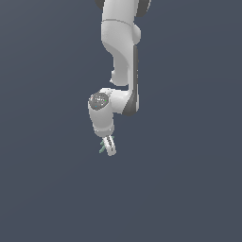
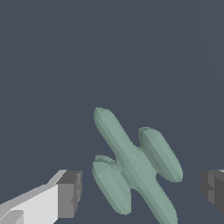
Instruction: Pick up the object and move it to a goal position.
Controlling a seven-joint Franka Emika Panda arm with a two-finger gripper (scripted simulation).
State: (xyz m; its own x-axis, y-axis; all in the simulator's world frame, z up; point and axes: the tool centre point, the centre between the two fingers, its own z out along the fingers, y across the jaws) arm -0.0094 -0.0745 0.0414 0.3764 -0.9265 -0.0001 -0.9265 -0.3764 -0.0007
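The object [image 2: 135, 166] is a small pale green slanted hash-shaped piece, a long bar with two short cross-strokes. In the wrist view it lies between my two fingertips, with a gap on each side. My gripper [image 2: 142, 192] is open around it; the grey pad [image 2: 70, 194] of one finger and the other pad [image 2: 214, 190] touch nothing. In the exterior view the gripper [image 1: 110, 150] points down under the white arm, and a bit of the green object [image 1: 102, 148] shows beside the fingers on the exterior view's left.
A plain dark grey-blue surface [image 1: 189, 189] fills both views. The white arm [image 1: 120, 56] comes down from the top of the exterior view. No goal marker or other object shows.
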